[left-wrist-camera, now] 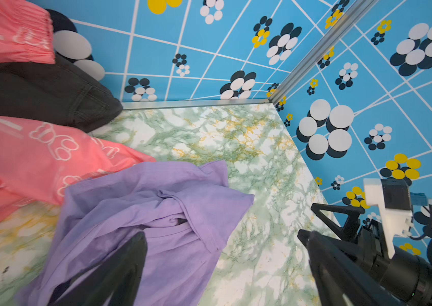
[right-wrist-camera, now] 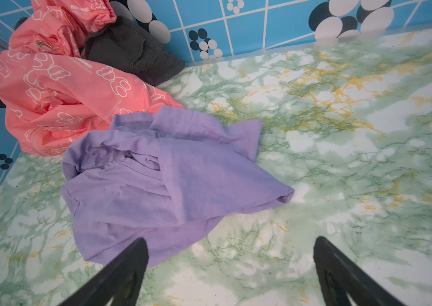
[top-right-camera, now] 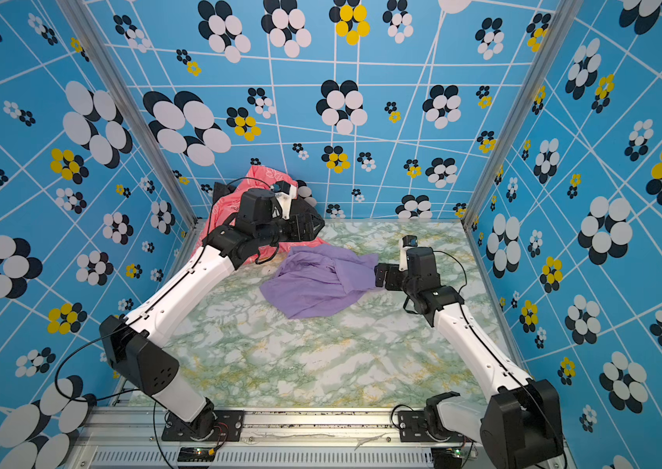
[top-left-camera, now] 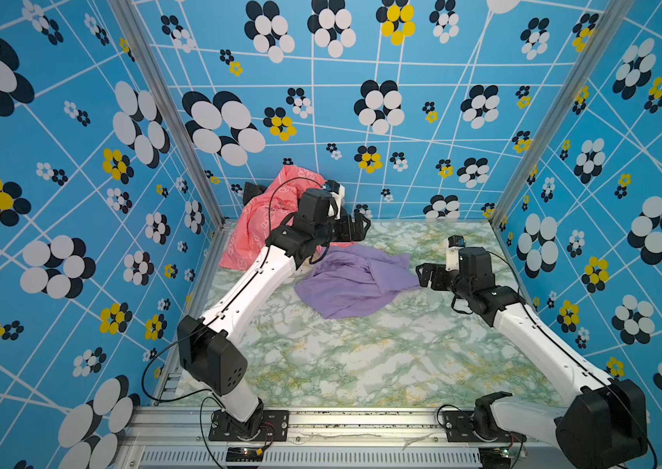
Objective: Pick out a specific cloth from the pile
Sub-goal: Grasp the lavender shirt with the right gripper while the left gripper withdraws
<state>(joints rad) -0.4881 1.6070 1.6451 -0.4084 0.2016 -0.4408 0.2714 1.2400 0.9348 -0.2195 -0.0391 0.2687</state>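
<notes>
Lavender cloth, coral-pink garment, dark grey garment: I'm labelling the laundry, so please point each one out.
lavender cloth point(right-wrist-camera: 183, 169), right wrist view, on its rumpled middle fold.
coral-pink garment point(right-wrist-camera: 58, 92), right wrist view, on its white-printed front.
dark grey garment point(right-wrist-camera: 130, 50), right wrist view, on its stitched panel.

No readable text; white print on pink garment (cartoon outlines, lettering too blurred).

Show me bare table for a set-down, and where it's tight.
Free: the wide near stretch of table, from the lavender cloth to the front rail; also the far right corner. Crowded: far left corner, coral-pink garment and dark garment heaped, lavender abutting.
</notes>
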